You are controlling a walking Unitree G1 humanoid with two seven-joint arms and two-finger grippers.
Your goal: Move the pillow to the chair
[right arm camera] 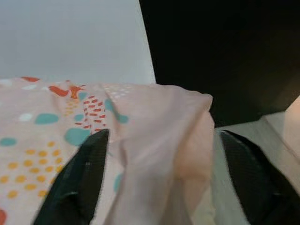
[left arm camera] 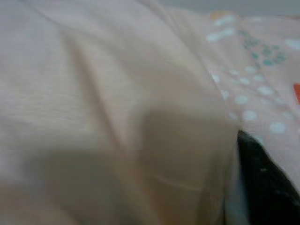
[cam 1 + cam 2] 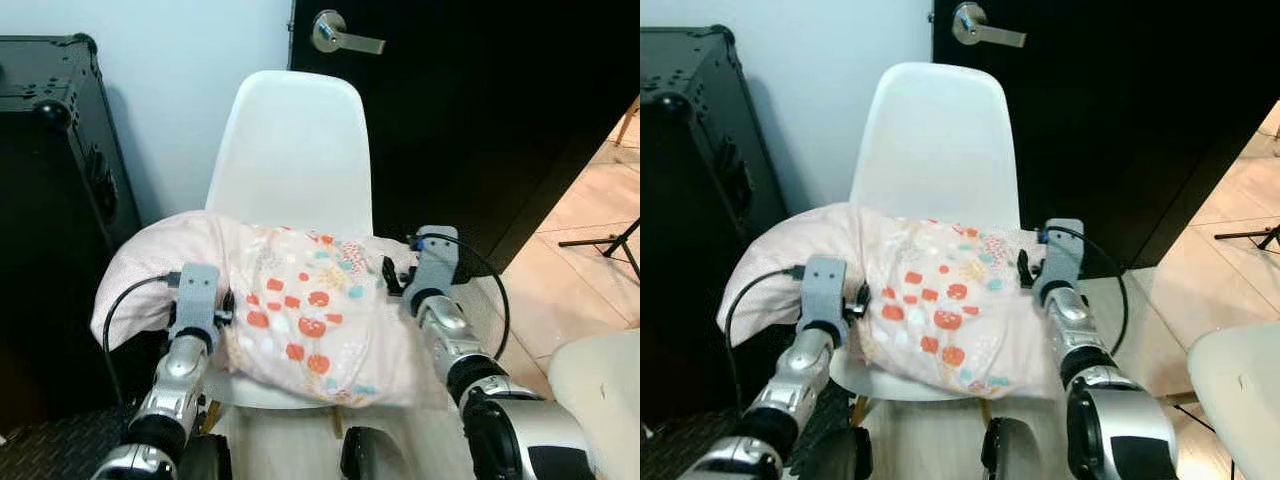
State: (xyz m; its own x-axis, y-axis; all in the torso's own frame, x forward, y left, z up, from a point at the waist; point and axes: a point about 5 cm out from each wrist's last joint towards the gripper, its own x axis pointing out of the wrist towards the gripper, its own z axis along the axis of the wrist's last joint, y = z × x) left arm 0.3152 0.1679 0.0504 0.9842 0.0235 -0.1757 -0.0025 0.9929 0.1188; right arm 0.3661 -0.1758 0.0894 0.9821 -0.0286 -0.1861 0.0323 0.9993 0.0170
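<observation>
A pale pink pillow (image 3: 300, 300) with red, teal and yellow spots lies across the seat of a white shell chair (image 3: 295, 140), overhanging it on both sides. My left gripper (image 3: 205, 300) presses against the pillow's left part; in the left wrist view the pink fabric (image 2: 117, 117) is right up against the camera. My right gripper (image 3: 405, 275) is at the pillow's right end. In the right wrist view it stands open (image 1: 159, 187), its two black fingers (image 1: 75, 183) wide apart with the pillow's bunched corner (image 1: 178, 131) between them.
A tall black case (image 3: 50, 150) stands close on the chair's left. Behind the chair is a black door with a silver lever handle (image 3: 345, 38). A white padded object (image 3: 600, 390) sits at lower right, and a tripod leg (image 3: 610, 245) rests on the tiled floor.
</observation>
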